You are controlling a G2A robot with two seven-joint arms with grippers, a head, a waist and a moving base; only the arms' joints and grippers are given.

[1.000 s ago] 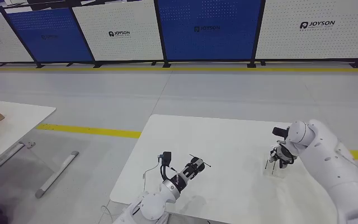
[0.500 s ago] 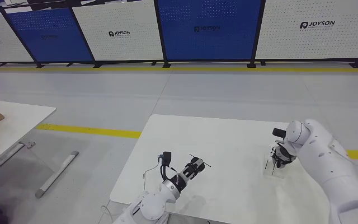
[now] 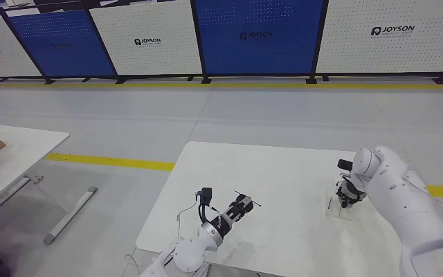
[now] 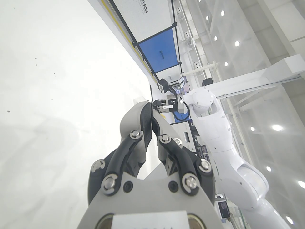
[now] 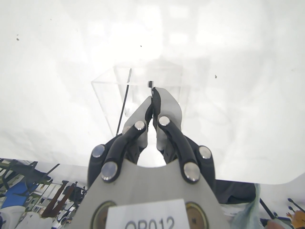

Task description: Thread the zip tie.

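Observation:
My left gripper (image 3: 243, 203) hovers over the near part of the white table (image 3: 277, 170), shut on a thin black zip tie (image 3: 250, 201) that sticks out past its fingertips (image 4: 146, 110). At the table's right side, my right gripper (image 5: 152, 96) is shut on a second zip tie (image 5: 150, 84), whose small square head pokes out just above a clear open box (image 5: 102, 101). Another black zip tie (image 5: 124, 103) leans inside that box. In the top view the right gripper (image 3: 346, 196) sits directly over the box (image 3: 342, 210).
Another white table (image 3: 28, 149) stands off to the left across a floor with a yellow line (image 3: 111, 161). Blue and white pegboard panels (image 3: 259, 34) line the back. Bare tabletop lies between the two arms.
The right arm has shifted slightly left and down over the clear box. The left arm and its zip tie have not moved.

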